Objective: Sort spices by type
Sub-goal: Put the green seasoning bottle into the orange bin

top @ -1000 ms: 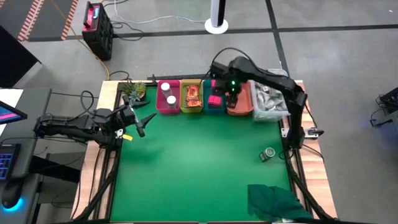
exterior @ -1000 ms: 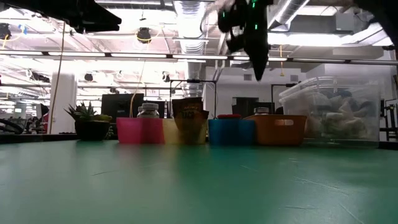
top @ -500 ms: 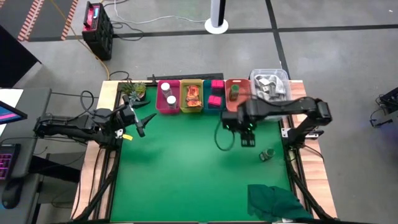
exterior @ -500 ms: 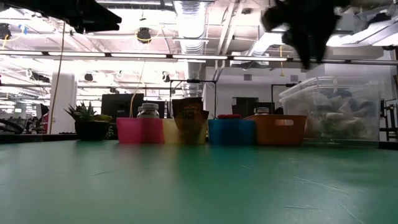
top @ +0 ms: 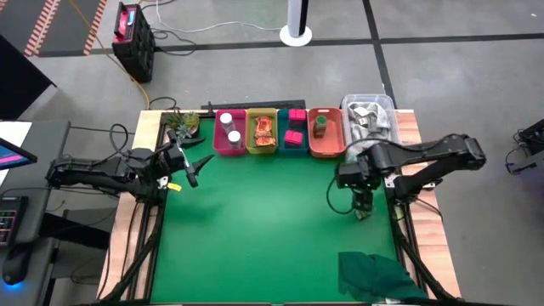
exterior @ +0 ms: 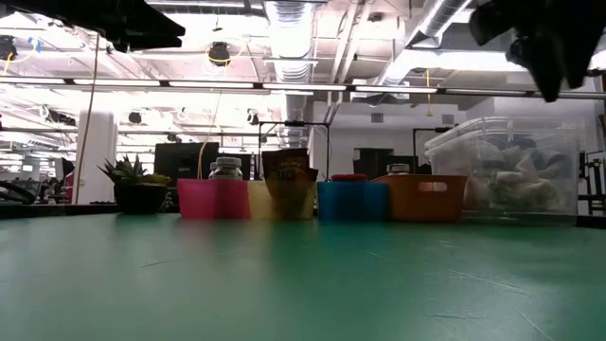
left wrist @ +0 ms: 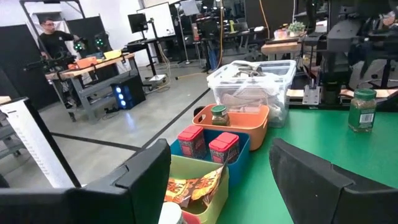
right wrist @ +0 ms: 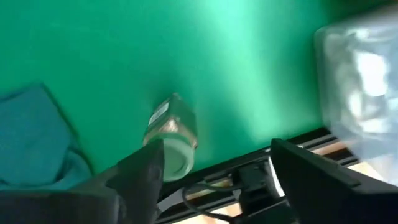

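No wording, brand or number can be made out anywhere. The green-lidded jar [left wrist: 362, 111] on the bench [top: 255, 229] carries a pale label, and so does the same jar seen from the right wrist, but the print is too small to read. The orange-brown packet [left wrist: 194, 186] in the yellow bin [left wrist: 205, 199] shows a printed design, not legible. The pink boxes [left wrist: 208, 144] show only blurred markings.

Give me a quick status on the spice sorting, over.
Right gripper open above the last green-lidded jar on the mat. Left gripper open, waiting at the table's left edge. Nothing in the way.
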You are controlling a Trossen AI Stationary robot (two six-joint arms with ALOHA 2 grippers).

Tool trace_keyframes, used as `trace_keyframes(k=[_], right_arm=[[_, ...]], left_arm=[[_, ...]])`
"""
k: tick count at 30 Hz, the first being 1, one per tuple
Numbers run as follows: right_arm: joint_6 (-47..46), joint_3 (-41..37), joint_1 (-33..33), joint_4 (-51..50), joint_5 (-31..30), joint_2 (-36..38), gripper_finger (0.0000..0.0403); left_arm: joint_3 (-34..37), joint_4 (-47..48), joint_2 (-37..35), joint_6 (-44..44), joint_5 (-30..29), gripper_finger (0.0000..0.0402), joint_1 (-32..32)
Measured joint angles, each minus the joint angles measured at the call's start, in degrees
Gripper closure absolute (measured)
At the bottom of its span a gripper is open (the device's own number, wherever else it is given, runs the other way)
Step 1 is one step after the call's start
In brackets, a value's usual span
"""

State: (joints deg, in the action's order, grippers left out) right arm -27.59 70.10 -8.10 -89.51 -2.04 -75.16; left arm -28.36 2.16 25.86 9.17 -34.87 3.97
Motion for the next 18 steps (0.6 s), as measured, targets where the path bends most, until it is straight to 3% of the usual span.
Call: trace_keyframes(k=[7, 18], right_arm=[[-2.6, -2.1, -9.1, 1.8, 0.4, 1.7, 0.0027], [-4.4, -8.3, -20.0, 7.4, -2.4, 1.8, 0.0036]], left_arm=[[0.0, 0.1, 0.0, 0.0, 0.0, 0.0143, 0.0], [0.0, 0.1, 0.0, -0.3, 0.0, 0.0143, 0.0]])
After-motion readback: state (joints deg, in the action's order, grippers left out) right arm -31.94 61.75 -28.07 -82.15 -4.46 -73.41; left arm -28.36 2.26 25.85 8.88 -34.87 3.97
